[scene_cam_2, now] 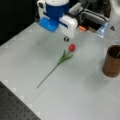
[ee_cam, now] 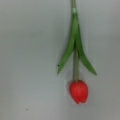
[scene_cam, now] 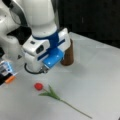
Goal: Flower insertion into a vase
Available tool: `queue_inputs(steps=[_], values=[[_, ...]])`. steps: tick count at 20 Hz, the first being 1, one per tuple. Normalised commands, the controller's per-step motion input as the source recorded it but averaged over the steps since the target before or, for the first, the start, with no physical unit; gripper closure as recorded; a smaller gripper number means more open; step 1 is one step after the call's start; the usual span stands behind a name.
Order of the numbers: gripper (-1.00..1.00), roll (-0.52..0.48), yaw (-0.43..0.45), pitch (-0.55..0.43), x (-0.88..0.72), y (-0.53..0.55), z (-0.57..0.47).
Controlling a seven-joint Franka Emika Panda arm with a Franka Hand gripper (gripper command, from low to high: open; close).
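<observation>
Lying flat on the grey table [scene_cam_2: 82, 100], the flower [scene_cam_2: 65, 56]; hand [scene_cam: 44, 69] empty, open or closed unclear.

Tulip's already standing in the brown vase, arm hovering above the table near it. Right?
Not right. The red tulip is not in the vase: it lies flat on the table, stem stretched out, as both front views and the wrist view show. The brown vase stands upright apart from it. The arm does hover above the table, near the bloom; its gripper fingertips show.

Red-headed, green-stemmed flower [ee_cam: 76, 67]; dark brown vase [scene_cam_2: 112, 61]; plain grey table [scene_cam_2: 80, 95]; white-blue hand [scene_cam: 45, 70].
</observation>
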Motion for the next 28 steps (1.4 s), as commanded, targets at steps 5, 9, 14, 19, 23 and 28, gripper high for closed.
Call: queue_inputs(steps=[5,9,14,19,23,28], values=[[-1.00,-0.130,0.133,-0.030,-0.02,-0.09,-0.23],[-1.00,-0.161,0.136,-0.034,-0.03,-0.10,-0.42],[-1.00,-0.116,0.141,-0.053,-0.11,-0.08,-0.34],[-1.00,-0.067,0.163,-0.070,-0.13,-0.08,-0.28],[-1.00,-0.089,0.154,-0.086,-0.12,-0.08,-0.36],[-1.00,-0.082,0.153,-0.046,-0.11,-0.06,-0.30]])
